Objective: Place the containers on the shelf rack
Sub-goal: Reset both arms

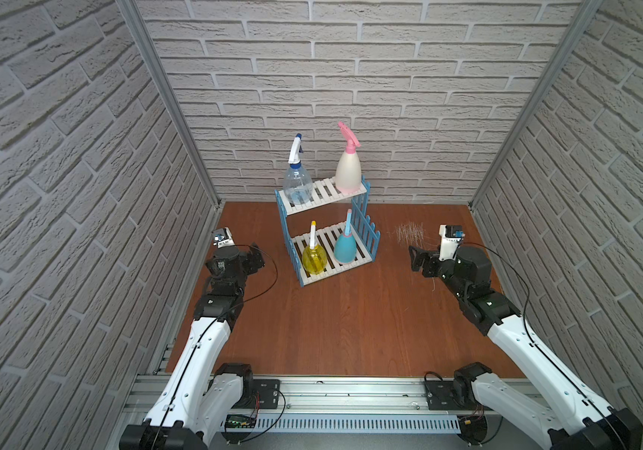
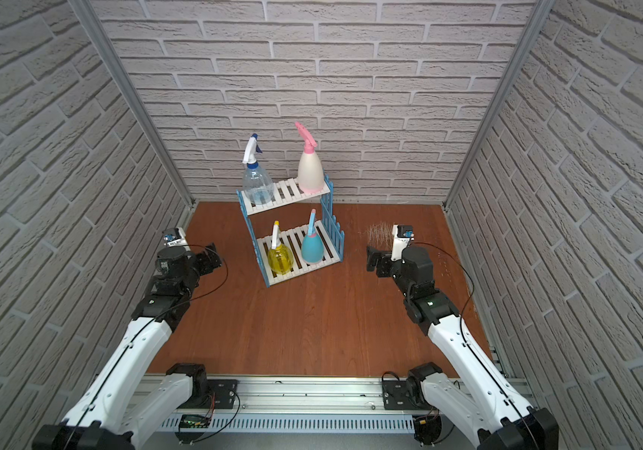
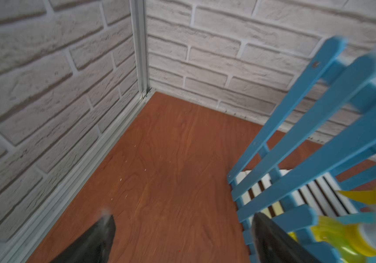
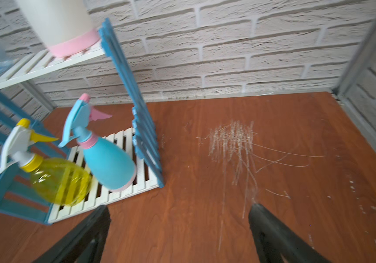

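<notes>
Left tool (image 1: 256, 258) is wide with nothing between the jaws, sitting just left of the shelf rack (image 1: 364, 228) over bare worktop (image 1: 351, 331); in the left wrist view one black finger (image 3: 271, 241) overlaps the rack's blue side slats, can't tell if it touches. Right tool (image 1: 416, 260) is also wide and empty, off the rack's right side and well apart from it, next to a patch of pale scratches (image 1: 409, 233) in the wood; the right wrist view shows its fingers (image 4: 96, 220) over bare worktop only. All four containers are on the rack, upright. Upper tier: clear bottle (image 1: 297, 187) with white-blue trigger at the left end, cream-white bottle (image 1: 348, 171) with pink trigger and pink base at the right end against the picket side, with a gap of bare slats between them. Lower tier: yellow bottle (image 1: 314, 259) front-left, teal-blue bottle (image 1: 345, 249) just beside it on the right; they look very close in the right wrist view, can't tell if they touch. Rack stands toward the back of the worktop near the brick wall (image 1: 351, 78), turned slightly askew to it. Both top views agree on the layout
</notes>
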Robot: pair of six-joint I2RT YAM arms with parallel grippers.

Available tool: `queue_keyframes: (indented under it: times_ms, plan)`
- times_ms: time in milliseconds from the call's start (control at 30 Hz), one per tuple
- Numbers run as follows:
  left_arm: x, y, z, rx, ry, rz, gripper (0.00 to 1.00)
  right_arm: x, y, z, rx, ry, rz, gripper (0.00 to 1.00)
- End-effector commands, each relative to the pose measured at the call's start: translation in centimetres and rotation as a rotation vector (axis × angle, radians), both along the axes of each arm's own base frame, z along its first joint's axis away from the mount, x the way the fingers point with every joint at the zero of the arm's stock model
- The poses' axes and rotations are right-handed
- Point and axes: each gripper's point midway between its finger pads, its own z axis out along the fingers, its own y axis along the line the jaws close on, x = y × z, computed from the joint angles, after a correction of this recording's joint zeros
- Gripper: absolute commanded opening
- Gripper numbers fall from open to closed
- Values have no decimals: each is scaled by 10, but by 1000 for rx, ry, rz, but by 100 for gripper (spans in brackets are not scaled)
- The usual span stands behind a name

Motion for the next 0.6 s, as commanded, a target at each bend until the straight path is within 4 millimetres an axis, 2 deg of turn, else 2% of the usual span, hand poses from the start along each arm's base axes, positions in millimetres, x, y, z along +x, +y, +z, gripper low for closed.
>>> queue_keyframes:
  times_ms: [0, 67, 167, 267, 367, 467, 567]
  plan:
    - [10, 21, -10, 29, -93, 108, 98, 10, -31, 3, 17, -60, -99, 99]
    - [14, 23, -29, 63, -99, 106, 98, 15, -47, -2, 22, -58, -149, 99]
    - [18, 25, -47, 115, -131, 103, 98, 22, -65, -14, 22, -56, -206, 99]
    - [26, 15, -68, 154, -115, 25, 98, 26, -85, -27, 23, -39, -267, 99]
    - [36, 1, -81, 217, -103, -84, 98, 27, -97, -41, 8, -21, -303, 99]
    - [39, -2, -91, 236, -136, -109, 98, 27, -107, -52, -8, -13, -328, 99]
    - [49, -7, -113, 229, -98, -154, 98, 25, -119, -72, -26, 15, -360, 99]
